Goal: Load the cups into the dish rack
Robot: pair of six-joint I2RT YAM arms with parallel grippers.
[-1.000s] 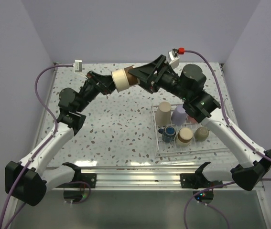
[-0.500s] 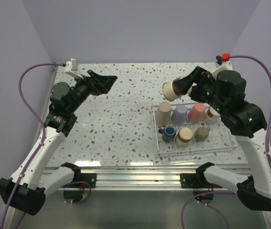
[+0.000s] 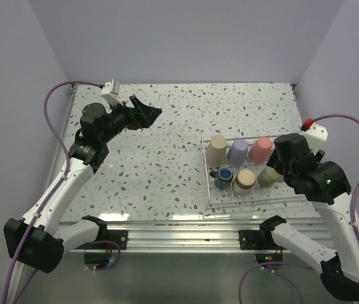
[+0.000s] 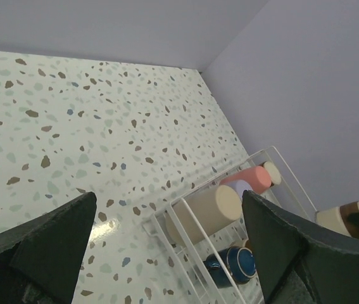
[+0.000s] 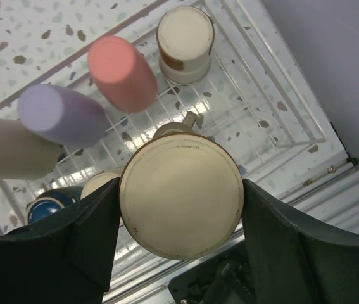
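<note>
Cream with a brown band, the cup (image 5: 179, 204) you are carrying is clamped across its round wall by the right pincer (image 5: 179, 190), one finger on each side and its flat end turned toward the wrist camera. It hangs just above the dish rack (image 5: 280, 95), over the near right part, clear of the wires. By its look it is a light, stiff tumbler with a smooth, glossy wall, so I would expect it to slip or roll in the grip rather than bend; keep the hold mid-height on the wall, where the fingers meet the widest curve, and not on the rim. What it is made of cannot be told from here, so set it down gently rather than dropping it. Mind the neighbours: the coral cup (image 5: 122, 73), the lavender cup (image 5: 62, 114), the beige cup (image 5: 5, 149), the dark blue mug (image 5: 43, 209) and a second cream cup (image 5: 185, 41) already sit in the rack, and a nudge could likely tip them. Your left pincer (image 4: 166, 253) stands wide open and empty, raised over the speckled worktop (image 3: 166, 164), well apart from the rack.
</note>
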